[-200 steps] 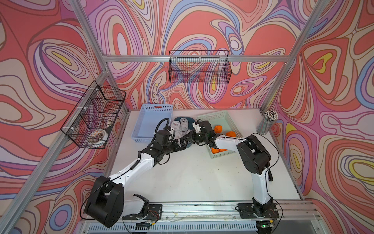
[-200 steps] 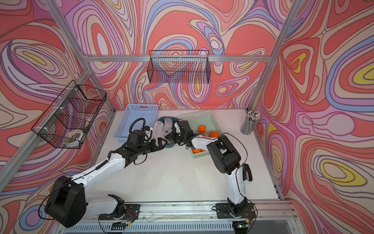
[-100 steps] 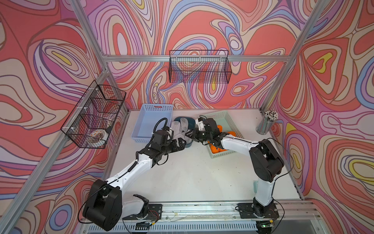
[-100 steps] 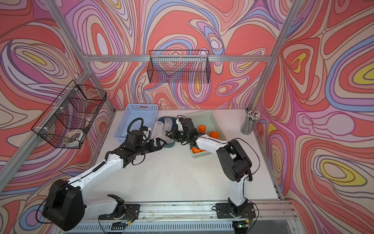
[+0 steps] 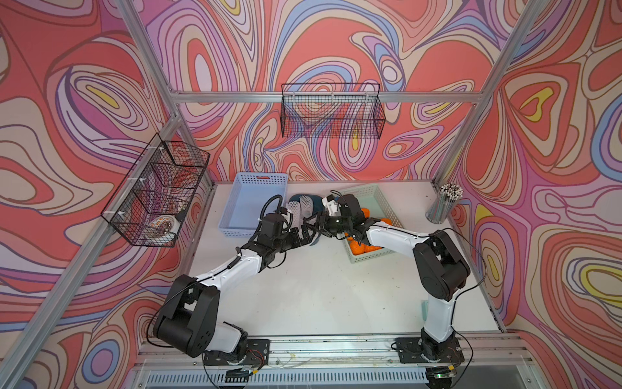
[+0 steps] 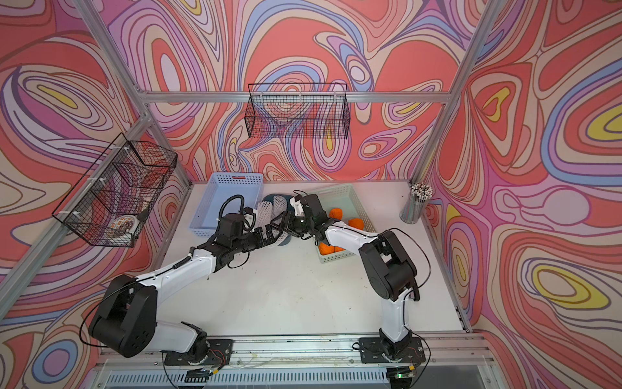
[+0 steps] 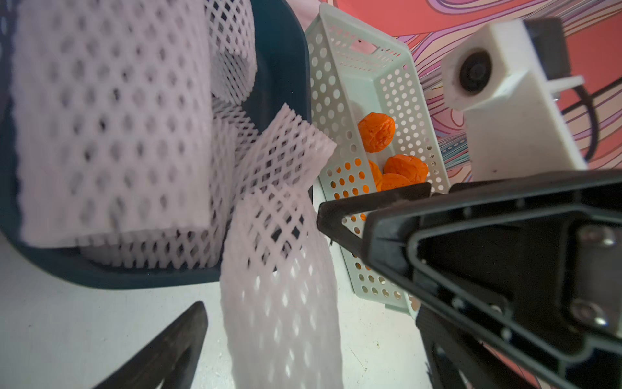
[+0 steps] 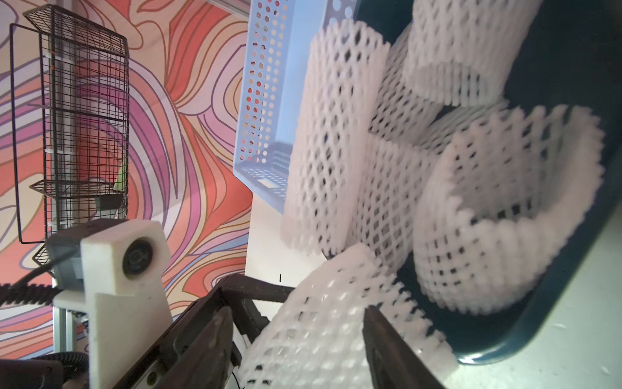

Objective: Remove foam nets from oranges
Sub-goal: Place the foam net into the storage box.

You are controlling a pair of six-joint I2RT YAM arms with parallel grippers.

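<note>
The near half of the table (image 5: 319, 296) is left open between the left arm (image 5: 229, 269) and the right arm (image 5: 393, 235). The far edge is crowded, left to right, by a blue basket (image 5: 247, 215), a dark tray (image 7: 282, 67) heaped with foam nets (image 7: 111, 118) and a green basket (image 5: 387, 205) of oranges (image 5: 358, 247). The far right corner is occupied by a cup of pencils (image 5: 444, 205).

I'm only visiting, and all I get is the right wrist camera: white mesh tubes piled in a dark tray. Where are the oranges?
Observer: Beside that tray. The left wrist camera shows bare oranges in a pale green basket.
Operator: What's the white box with a lens?
Observer: The left arm's camera. In a top view the left gripper, jaws wide, faces the right gripper tip to tip.
Operator: Anything else on the table?
Observer: A cup of thin sticks in the far right corner.
</note>
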